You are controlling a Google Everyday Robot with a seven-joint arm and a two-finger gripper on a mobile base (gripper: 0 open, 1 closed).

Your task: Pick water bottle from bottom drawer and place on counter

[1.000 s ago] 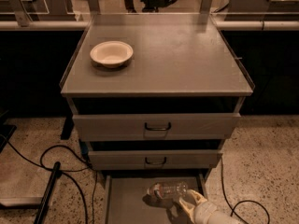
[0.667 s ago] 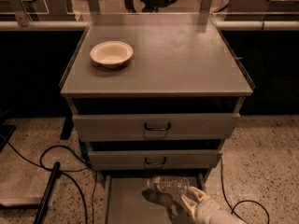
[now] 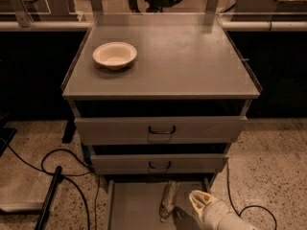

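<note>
The water bottle (image 3: 169, 200) lies lengthwise on the floor of the open bottom drawer (image 3: 134, 207), its far end pointing toward the cabinet. My gripper (image 3: 198, 201) is low at the drawer's right side, just right of the bottle's middle, with the cream wrist trailing to the bottom right. It does not touch the bottle. The grey counter (image 3: 187, 56) is above, with a cream bowl (image 3: 114, 55) at its left.
Two closed grey drawers with handles (image 3: 161, 129) (image 3: 160, 165) sit between the counter and the bottom drawer. Black cables (image 3: 57, 166) and a dark bar lie on the speckled floor at the left. A rail and glass panels run behind the cabinet.
The bottle has turned from lying crosswise in front of the gripper to lying lengthwise at its left. The gripper has risen slightly.
</note>
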